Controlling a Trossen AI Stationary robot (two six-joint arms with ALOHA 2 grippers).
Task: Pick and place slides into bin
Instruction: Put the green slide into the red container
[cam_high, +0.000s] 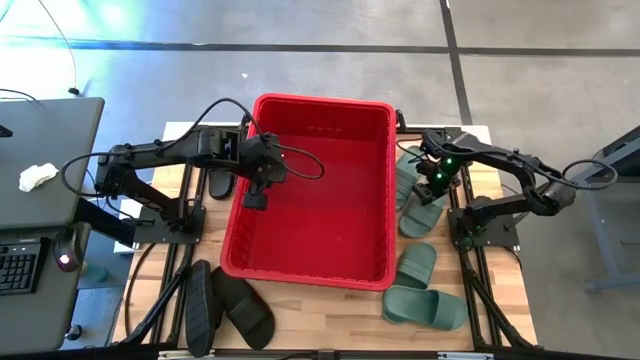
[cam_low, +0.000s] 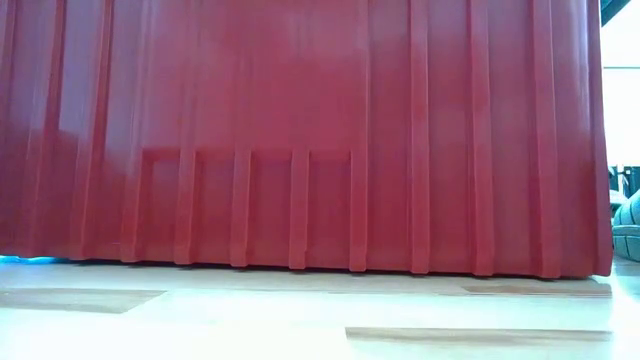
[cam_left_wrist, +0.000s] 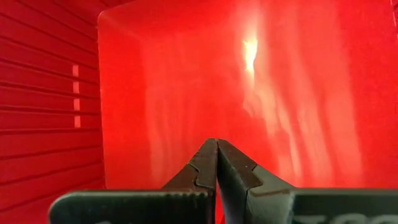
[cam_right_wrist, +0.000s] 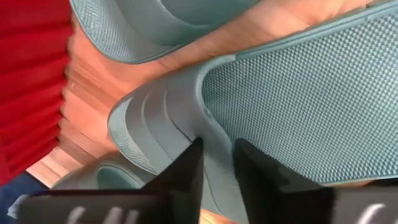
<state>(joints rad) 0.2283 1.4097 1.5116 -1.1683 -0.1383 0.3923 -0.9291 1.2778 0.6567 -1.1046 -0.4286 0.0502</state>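
The red bin (cam_high: 310, 190) stands mid-table and fills the low view (cam_low: 300, 130). My left gripper (cam_high: 255, 195) hangs shut above the bin's bare floor near its left wall (cam_left_wrist: 216, 155), touching nothing. Several dark green slides lie right of the bin: two by its right wall (cam_high: 420, 215) and two nearer the front (cam_high: 425, 305). My right gripper (cam_high: 432, 185) is down on one of them (cam_right_wrist: 298, 106), shut on its strap. Black slides (cam_high: 240, 305) lie at the front left, soles on the table. My right gripper has the green slide's ribbed strap by its edge (cam_right_wrist: 208, 134), pinched between the two fingers. One finger (cam_right_wrist: 189, 171) is on the strap's outer face, the other (cam_right_wrist: 252, 171) on the footbed side of the edge. The fingers slant down from above. The slide lies on the table.
Another green slide (cam_right_wrist: 155, 25) lies close beside the held one, and a third (cam_right_wrist: 106, 177) shows by the bin wall (cam_right_wrist: 31, 81). One black slide (cam_high: 222, 185) lies under the left arm. A desk with a keyboard (cam_high: 20, 265) stands left of the table.
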